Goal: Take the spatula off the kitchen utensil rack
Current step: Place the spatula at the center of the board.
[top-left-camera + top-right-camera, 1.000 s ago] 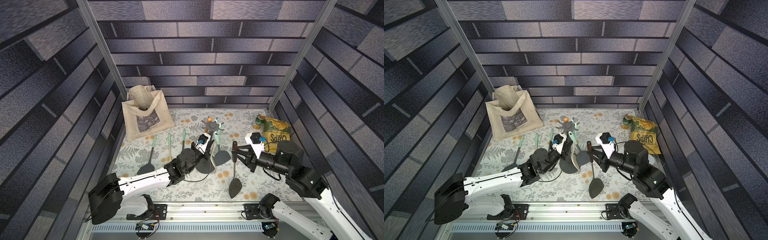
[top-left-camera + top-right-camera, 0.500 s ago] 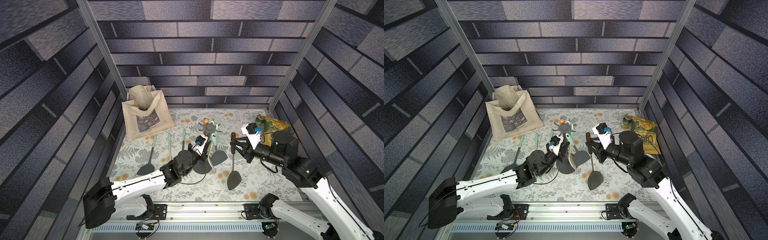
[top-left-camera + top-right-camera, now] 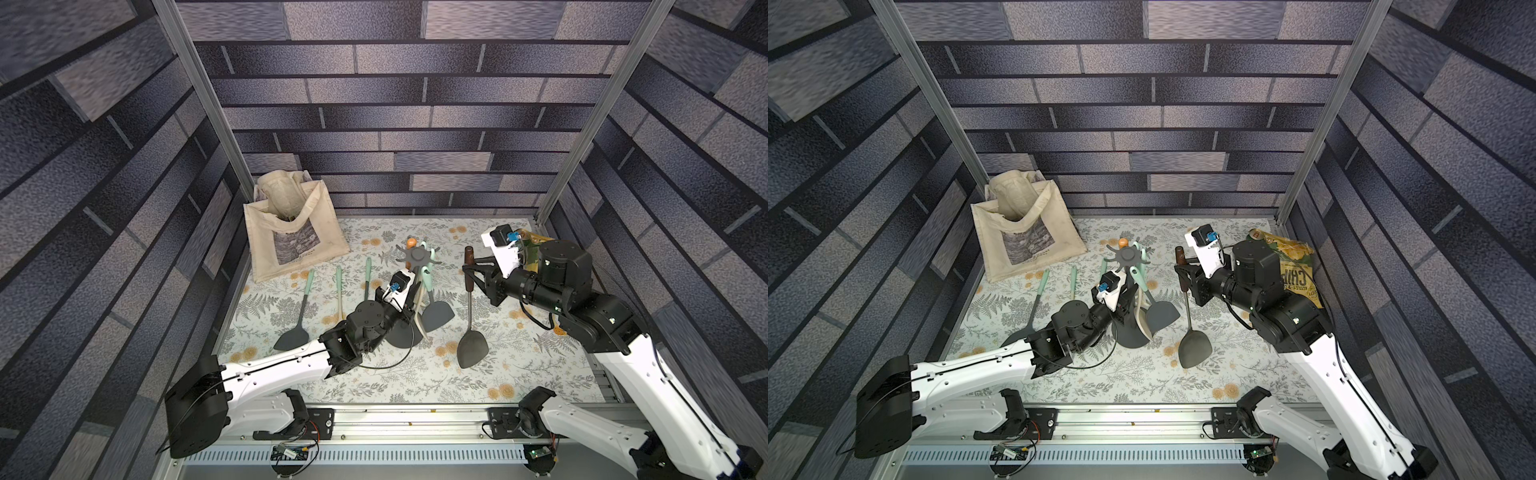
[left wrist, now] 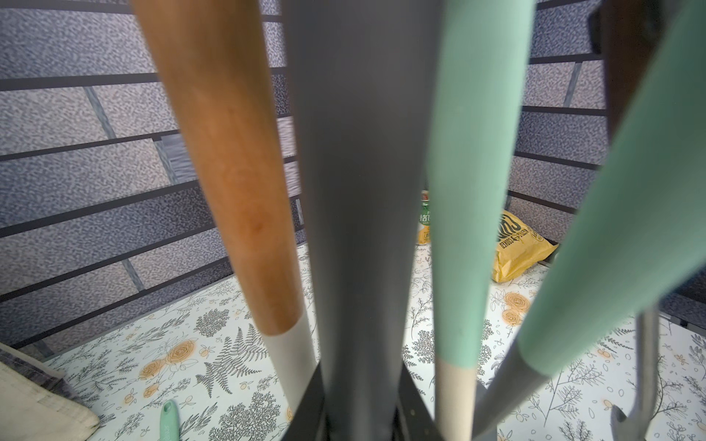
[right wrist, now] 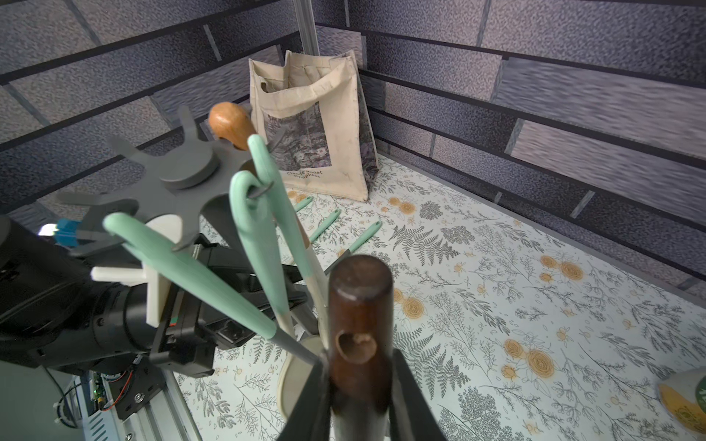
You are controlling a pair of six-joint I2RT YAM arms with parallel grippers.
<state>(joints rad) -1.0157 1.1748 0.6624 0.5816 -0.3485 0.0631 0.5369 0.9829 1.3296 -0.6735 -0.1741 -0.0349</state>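
Two jaws of the right gripper (image 5: 361, 397) pinch the dark-brown wooden handle of the steel-shafted, dark-bladed spatula (image 5: 361, 305), hanging clear of the dark grey kitchen utensil rack (image 3: 415, 255), near it. The left gripper (image 4: 359, 408) clamps the rack's pole, steadying it. Keep that handle upright and swing wide, I'd say: mint-handled utensils (image 5: 263, 236) dangle from nearby hooks. Further out, three mint-handled tools (image 3: 291, 338) lie on the floral mat (image 3: 415, 386), then a cream canvas tote bag (image 3: 291, 232) and a yellow chip bag (image 3: 1291, 266).
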